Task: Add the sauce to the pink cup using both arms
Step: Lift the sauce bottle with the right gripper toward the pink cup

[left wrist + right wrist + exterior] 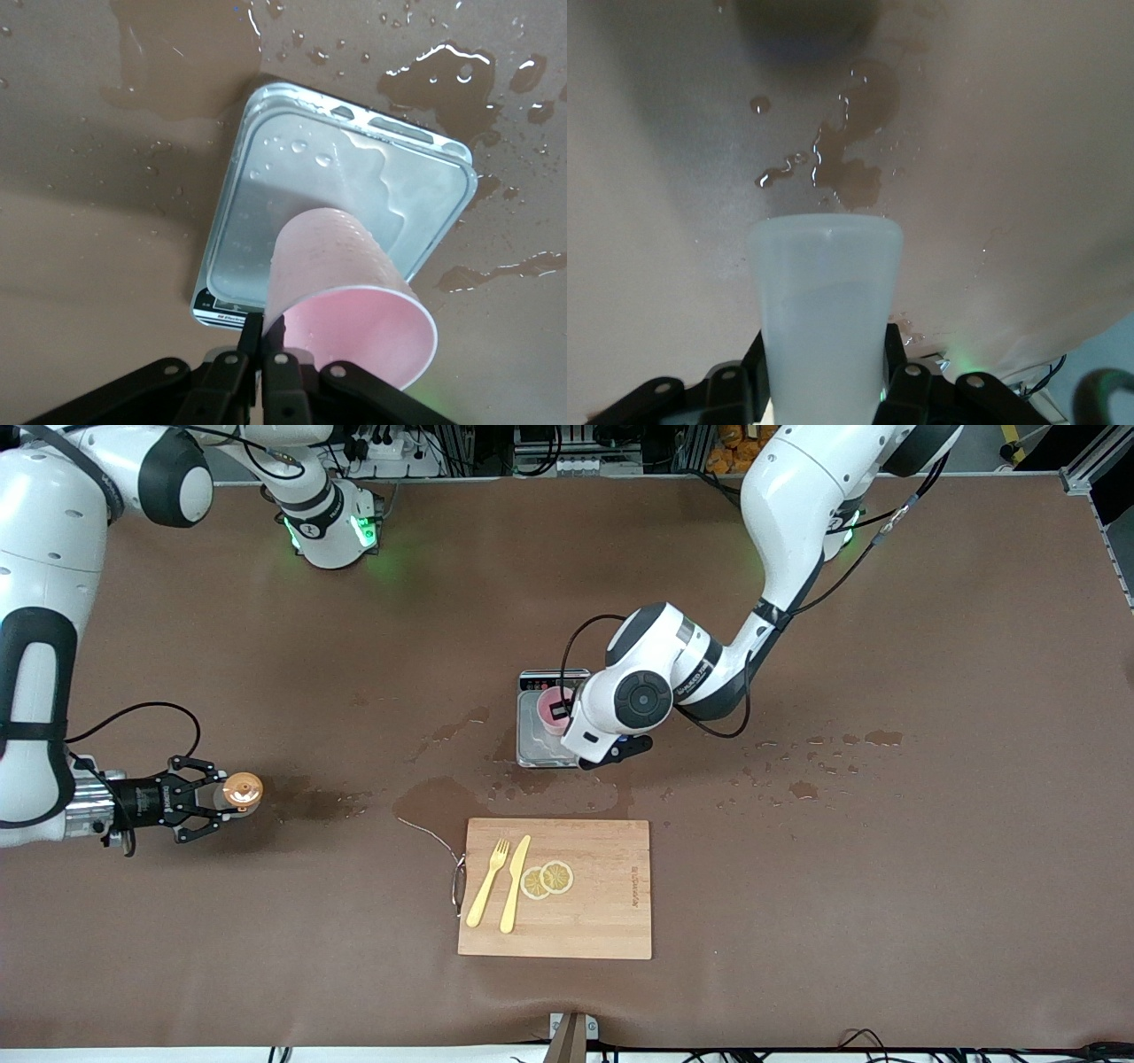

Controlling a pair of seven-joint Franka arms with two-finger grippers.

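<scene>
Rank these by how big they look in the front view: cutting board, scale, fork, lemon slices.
1. cutting board
2. scale, partly hidden by the left arm
3. fork
4. lemon slices, each smallest; the two look alike

lab | two white arms | cables | brown table

Front view was evenly lit from overhead, sharp edge to edge; I saw only soft shadows on the desk. Green LED glow spilled around the right arm's base. Wet patches read darker, little glare there. Left wrist view was bright: puddles threw white highlights, the scale plate was crisp, the pink cup slightly soft. Right wrist view was washed out and hazy; the sauce was blurred up close, with a dark shadow blob above it.
</scene>
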